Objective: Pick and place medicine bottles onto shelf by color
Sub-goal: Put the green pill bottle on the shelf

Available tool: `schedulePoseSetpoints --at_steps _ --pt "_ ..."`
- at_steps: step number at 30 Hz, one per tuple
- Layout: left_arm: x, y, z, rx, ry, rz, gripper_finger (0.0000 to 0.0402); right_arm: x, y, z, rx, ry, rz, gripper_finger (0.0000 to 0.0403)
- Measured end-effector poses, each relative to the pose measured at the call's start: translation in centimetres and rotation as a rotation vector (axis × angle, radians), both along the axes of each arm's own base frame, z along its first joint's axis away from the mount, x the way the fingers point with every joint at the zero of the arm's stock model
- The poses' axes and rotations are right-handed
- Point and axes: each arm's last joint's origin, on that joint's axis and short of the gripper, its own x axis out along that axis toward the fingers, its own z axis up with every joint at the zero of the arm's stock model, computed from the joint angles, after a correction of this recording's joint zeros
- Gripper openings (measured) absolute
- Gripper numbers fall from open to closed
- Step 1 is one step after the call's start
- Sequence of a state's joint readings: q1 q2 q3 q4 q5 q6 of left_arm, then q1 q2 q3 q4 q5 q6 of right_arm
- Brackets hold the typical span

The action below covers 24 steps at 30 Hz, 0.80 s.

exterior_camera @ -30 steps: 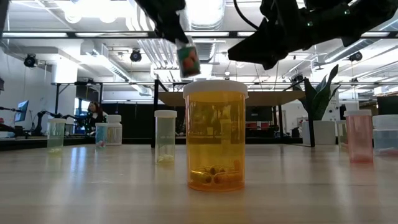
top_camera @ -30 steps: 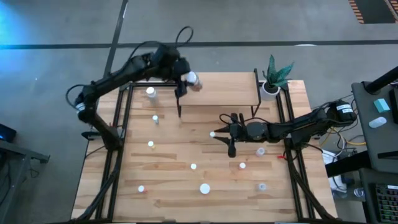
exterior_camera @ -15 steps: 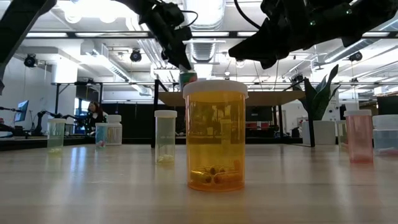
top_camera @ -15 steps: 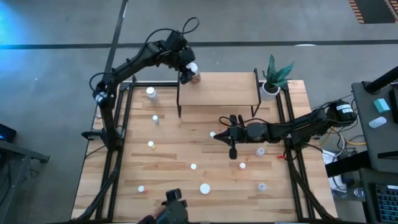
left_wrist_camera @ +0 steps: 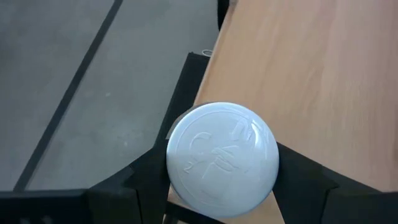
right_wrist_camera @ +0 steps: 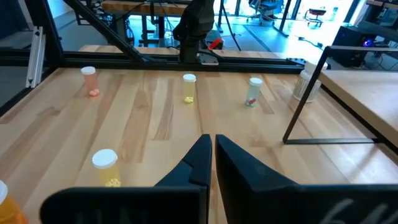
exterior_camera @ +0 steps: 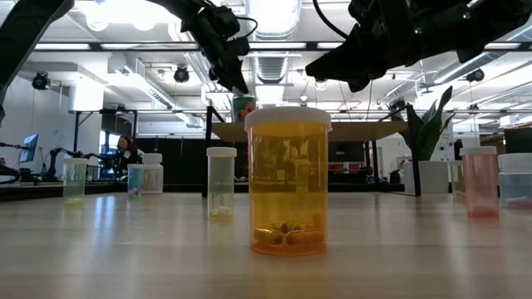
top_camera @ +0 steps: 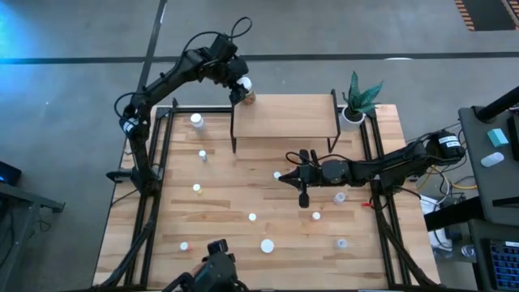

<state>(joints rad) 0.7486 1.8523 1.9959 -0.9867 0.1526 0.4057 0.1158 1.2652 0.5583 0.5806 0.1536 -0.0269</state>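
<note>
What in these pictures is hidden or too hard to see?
- Left wrist view: the white cap hides the held bottle's body, so its colour cannot be told there.
- Low view: the big yellow bottle blocks whether the held bottle touches the shelf.
- High view: the table bottles, such as one, are too small to tell colour.

Two dark jointed arms trail looping black cables, each ending in a matte-black, wedge-fingered claw.
</note>
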Motion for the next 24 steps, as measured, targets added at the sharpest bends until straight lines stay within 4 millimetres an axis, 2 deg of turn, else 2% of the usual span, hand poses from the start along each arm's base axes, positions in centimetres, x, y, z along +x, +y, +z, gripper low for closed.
schedulePoseSetpoints --at_steps 6,24 --pt "0.01 0.00 -0.16 -0.011 0.000 -0.001 0.0232 0.00 0.00 0.00 0.000 0.000 0.000 0.0013" --pt "0.13 -0.03 -0.23 -0.013 -0.004 -0.004 0.0241 0.00 0.00 -0.01 0.000 0.001 0.000 0.0013"
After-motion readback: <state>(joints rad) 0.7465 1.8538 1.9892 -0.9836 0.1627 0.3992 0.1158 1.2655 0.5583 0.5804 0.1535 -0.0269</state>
